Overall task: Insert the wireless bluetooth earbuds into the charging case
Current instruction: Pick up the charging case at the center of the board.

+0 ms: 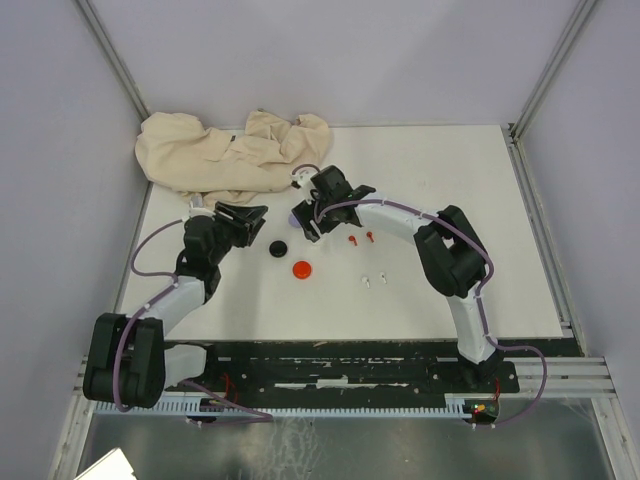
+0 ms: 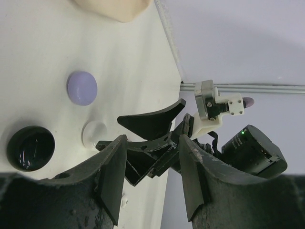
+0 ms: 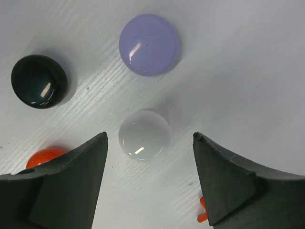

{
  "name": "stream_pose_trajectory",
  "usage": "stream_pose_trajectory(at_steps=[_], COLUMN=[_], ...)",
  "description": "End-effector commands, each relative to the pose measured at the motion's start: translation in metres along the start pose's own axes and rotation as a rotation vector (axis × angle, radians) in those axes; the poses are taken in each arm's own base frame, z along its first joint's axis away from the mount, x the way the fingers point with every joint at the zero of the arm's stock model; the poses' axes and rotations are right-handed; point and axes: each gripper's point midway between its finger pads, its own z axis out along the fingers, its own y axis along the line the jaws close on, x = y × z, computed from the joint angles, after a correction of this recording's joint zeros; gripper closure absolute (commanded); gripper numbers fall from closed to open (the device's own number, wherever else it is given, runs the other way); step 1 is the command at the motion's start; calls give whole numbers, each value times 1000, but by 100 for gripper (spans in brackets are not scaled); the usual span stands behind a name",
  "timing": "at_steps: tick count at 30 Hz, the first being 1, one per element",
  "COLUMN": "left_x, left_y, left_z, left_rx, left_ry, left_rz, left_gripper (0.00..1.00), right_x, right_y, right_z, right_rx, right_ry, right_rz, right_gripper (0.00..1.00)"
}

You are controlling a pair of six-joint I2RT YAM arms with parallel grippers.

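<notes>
The white disc (image 3: 144,135) looks glossy, smooth plastic, the table (image 3: 248,71) matt, the cloth (image 1: 215,155) soft.

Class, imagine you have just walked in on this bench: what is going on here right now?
Two robot arms are working over small round cases and tiny earbuds. The right gripper has its jaws open on either side of the white case, gripping nothing. The left gripper waits just beside it, open and empty. The purple case, black case and red case sit close by. The red earbuds and white earbuds lie loose on the table, not yet inserted.
</notes>
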Motion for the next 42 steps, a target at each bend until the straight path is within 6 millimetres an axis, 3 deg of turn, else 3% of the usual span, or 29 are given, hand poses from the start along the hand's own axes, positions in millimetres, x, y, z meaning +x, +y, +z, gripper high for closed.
stream_pose_trajectory(at_steps=[1,19,31,35,39,42], left_x=[-2,3,4,5,6,11], left_y=[-16,-12,-11,-11,-11,-11], left_z=[4,12,13,12,13,17], left_rx=[61,60,61,64,64,65], left_ry=[13,51,57,59,65,102], left_rz=[59,48,42,43,45,55], left_gripper=[45,44,44,44,44,43], right_x=[-13,10,16,18,13,-4], right_y=[3,8,11,10,6,1], right_z=[-13,5,16,15,8,-5], right_rx=[-19,-40,-44,-34,-8,30], right_ry=[-32,59,88,96,71,-30], right_rz=[-22,-57,-66,-69,-73,-80], right_gripper=[20,23,36,49,71,75])
